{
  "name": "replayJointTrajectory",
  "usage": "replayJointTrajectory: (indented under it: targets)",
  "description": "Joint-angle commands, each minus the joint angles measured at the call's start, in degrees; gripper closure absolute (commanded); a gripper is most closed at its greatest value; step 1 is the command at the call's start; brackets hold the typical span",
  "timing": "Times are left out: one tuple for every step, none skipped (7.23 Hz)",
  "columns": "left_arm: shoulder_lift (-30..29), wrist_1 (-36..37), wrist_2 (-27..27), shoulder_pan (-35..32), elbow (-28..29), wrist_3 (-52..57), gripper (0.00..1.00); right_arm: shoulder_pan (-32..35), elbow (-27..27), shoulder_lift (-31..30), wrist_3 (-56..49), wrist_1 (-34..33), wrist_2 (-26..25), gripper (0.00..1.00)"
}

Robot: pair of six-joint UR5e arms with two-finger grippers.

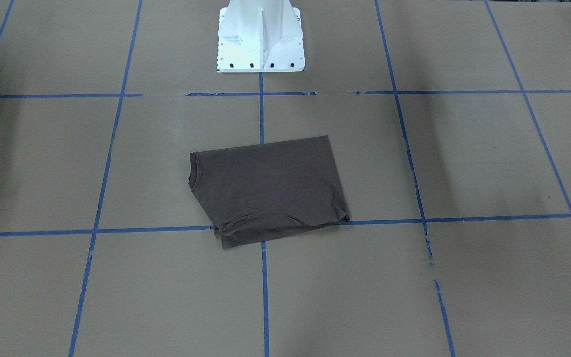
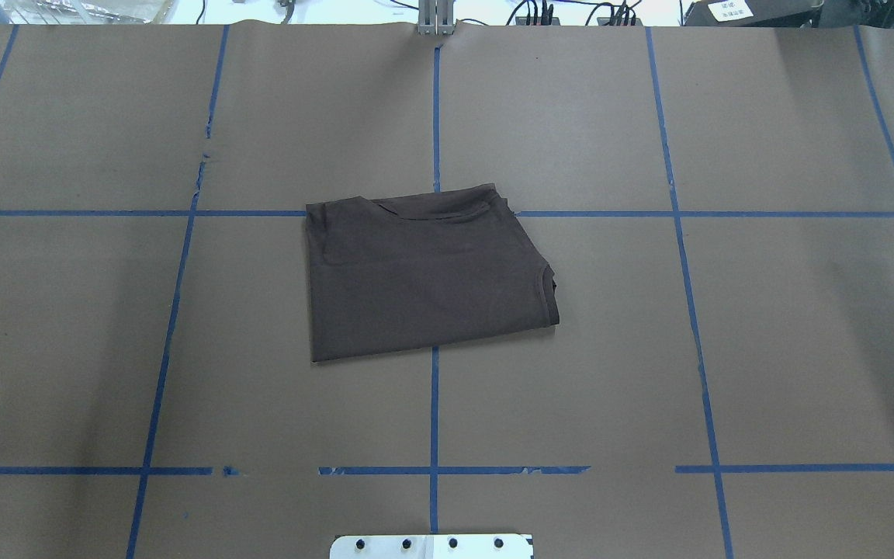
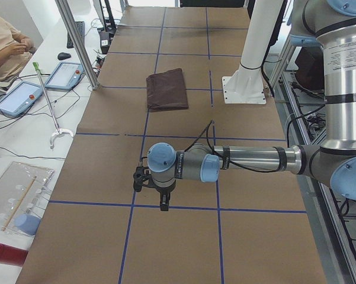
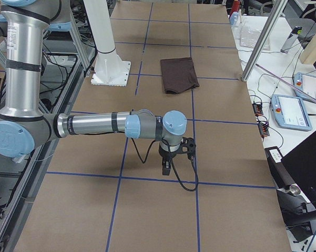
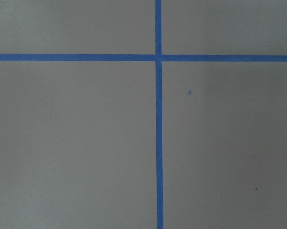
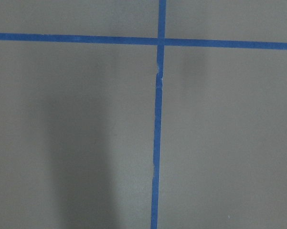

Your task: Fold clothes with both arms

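We see the dark T-shirt folded into a rough rectangle and lying flat near the middle of the tabletop. Its ribbed collar faces the tabletop's end on the robot's right, and a folded hem runs along its side farthest from the robot. It lies over a crossing of the blue tape lines that mark the brown paper, straight out from the white pedestal. Nothing touches it.

Both arms are well apart from the shirt. The left arm stretches level over the tabletop towards its left end, with the left gripper pointing down above the paper close to a tape line. The right arm reaches likewise towards the right end, its right gripper hanging downward beside a tape line. We cannot tell how far either pair of jaws is parted, since only the side views catch them. Neither appears to hold anything. Each wrist view shows only bare paper and a tape crossing.

Beyond the far long edge a person sits beside two handheld control screens.
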Motion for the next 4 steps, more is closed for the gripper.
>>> replayJointTrajectory:
  targets:
    - [-0.46,-0.23,1.51,-0.23,-0.17,-0.28,0.00,0.00,0.02,0.16,0.03,-0.02,0.03,0.00]
    - [-0.28,-0.49,1.68,-0.32,-1.30,-0.02,0.00,0.00,0.02,0.24,0.03,-0.02,0.03,0.00]
    - [-0.46,-0.58,5.60,-0.06,-1.40,-0.02,0.00,-0.09,-0.06,0.33,0.03,0.07,0.03,0.00]
    - [-0.46,-0.93,8.77,-0.06,-1.31,0.07,0.00,0.00,-0.07,0.33,0.03,-0.02,0.03,0.00]
